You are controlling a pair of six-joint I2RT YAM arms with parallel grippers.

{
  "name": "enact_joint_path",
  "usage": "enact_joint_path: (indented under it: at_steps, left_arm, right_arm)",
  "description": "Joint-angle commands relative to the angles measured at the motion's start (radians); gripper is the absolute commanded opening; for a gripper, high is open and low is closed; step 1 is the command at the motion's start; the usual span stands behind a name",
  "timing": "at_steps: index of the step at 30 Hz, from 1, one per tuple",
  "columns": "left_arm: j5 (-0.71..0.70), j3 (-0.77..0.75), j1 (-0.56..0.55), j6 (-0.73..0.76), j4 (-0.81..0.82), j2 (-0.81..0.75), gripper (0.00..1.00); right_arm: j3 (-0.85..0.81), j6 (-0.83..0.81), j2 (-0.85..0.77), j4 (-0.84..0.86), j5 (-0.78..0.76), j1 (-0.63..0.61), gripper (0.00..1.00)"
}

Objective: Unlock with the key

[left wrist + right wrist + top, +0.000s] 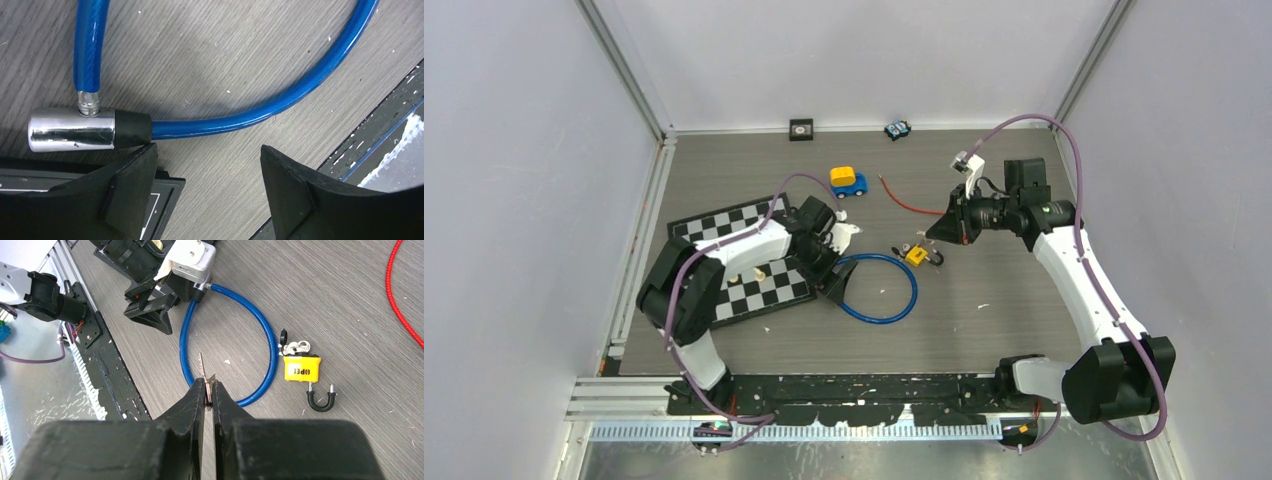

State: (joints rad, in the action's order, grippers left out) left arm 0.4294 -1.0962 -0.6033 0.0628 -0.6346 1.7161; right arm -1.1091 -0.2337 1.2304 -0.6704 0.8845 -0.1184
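Your right gripper (210, 390) is clamped on the key (202, 371), with the blade projecting beyond the tips, ready to enter a keyway. Your left gripper (206, 156) stands apart and empty. The silver barrel (70, 131) of the blue cable lock (210, 125) lies just beyond one fingertip, and the cable crosses ahead of the gap. Treat this as a pre-grasp: the barrel likely needs steadying against the key's push. The yellow padlock (301, 368) lies ahead-right of the key.

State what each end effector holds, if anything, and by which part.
The right end effector is shut on a thin metal key, pinched at its near end, tip sticking out. The left end effector is open, holding nothing.
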Motion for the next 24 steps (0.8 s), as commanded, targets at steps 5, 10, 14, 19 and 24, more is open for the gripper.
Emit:
enact_joint_path:
  at_steps: [5, 10, 14, 19, 24]
  left_arm:
    - [-0.071, -0.097, -0.012, -0.038, 0.010, 0.087, 0.79]
    - [-0.243, -0.124, -0.041, -0.055, 0.061, 0.110, 0.79]
    - [-0.324, -0.145, -0.043, -0.056, 0.091, 0.128, 0.76]
    - [-0.367, -0.163, -0.043, -0.068, 0.128, 0.165, 0.68]
    - [-0.397, -0.173, -0.051, -0.066, 0.161, 0.193, 0.55]
  right_arm:
    - [0.011, 0.005, -0.034, 0.048, 0.028, 0.006, 0.00]
    - [0.014, 0.005, -0.034, 0.051, 0.028, 0.005, 0.00]
    - [0.018, 0.004, -0.037, 0.051, 0.027, 0.008, 0.01]
    - [0.020, 0.002, -0.037, 0.051, 0.028, 0.008, 0.01]
    - [0.023, 0.000, -0.039, 0.051, 0.028, 0.008, 0.00]
